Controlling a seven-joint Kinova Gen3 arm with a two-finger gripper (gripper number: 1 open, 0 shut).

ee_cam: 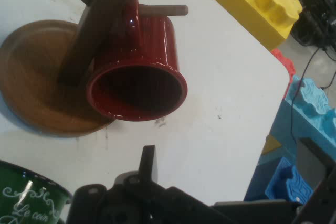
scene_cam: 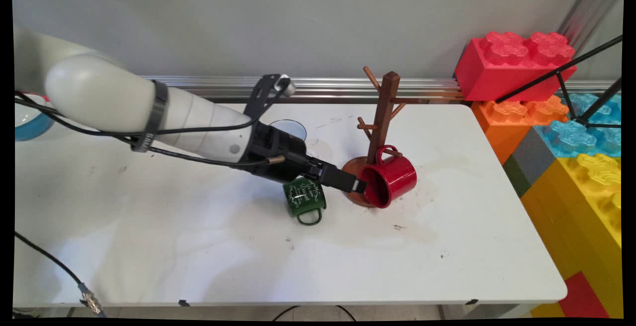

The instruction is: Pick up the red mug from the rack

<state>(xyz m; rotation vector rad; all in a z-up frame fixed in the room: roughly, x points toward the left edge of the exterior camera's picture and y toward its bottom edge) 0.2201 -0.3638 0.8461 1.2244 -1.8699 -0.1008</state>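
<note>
Toward the far edge of the white tabletop [scene_cam: 248,246], the black two-finger gripper [scene_cam: 358,185] hovers spread open and empty, just short of the glossy red mug [scene_cam: 390,177] hung on the brown wooden mug tree [scene_cam: 382,117]; a green lettered mug [scene_cam: 304,198] lies beneath the hand.

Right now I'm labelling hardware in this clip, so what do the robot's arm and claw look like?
The arm is made of smooth, rounded white links, with a black strap band around one and thin black cables running along it. A black bracket rises at the wrist. The claw is black, with a blocky body, exposed linkage and two flat fingers.
</note>
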